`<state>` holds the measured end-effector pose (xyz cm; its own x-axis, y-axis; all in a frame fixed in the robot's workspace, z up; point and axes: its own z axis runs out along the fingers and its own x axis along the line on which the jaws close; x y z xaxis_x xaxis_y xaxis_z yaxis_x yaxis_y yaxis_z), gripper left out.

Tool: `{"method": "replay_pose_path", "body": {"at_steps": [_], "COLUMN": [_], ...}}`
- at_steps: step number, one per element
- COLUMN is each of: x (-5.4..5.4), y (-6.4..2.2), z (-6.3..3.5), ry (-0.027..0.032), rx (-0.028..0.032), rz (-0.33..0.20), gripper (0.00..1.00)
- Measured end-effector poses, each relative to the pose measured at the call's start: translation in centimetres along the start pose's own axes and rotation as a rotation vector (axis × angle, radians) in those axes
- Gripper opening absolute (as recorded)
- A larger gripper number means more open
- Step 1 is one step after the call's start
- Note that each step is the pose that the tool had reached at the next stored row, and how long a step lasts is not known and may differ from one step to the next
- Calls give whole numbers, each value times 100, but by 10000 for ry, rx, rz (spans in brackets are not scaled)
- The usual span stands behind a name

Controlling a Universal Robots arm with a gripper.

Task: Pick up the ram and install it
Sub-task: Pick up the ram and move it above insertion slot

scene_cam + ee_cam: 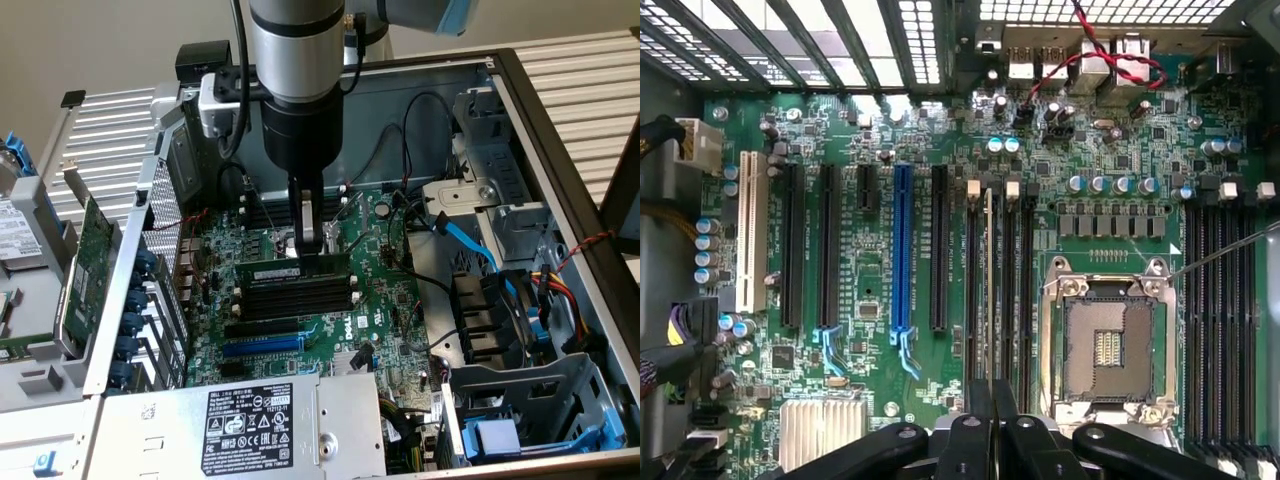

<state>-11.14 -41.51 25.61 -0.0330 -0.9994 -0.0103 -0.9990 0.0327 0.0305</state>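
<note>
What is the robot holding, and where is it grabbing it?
The gripper pinches the ram by its upper long edge, near the middle.

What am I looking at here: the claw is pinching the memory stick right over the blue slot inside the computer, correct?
Not quite. The claw does pinch the memory stick, but over the black memory slots with white end clips, not over the blue slot, which lies apart from the stick. The exterior view shows this.
</note>
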Motion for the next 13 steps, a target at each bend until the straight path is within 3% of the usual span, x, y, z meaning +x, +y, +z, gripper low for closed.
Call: {"method": "replay_pose_path", "body": {"at_steps": [13], "x": [10], "y": [-3], "z": [54], "ry": [62], "rx": [3], "rz": [0], "gripper": [12]}}
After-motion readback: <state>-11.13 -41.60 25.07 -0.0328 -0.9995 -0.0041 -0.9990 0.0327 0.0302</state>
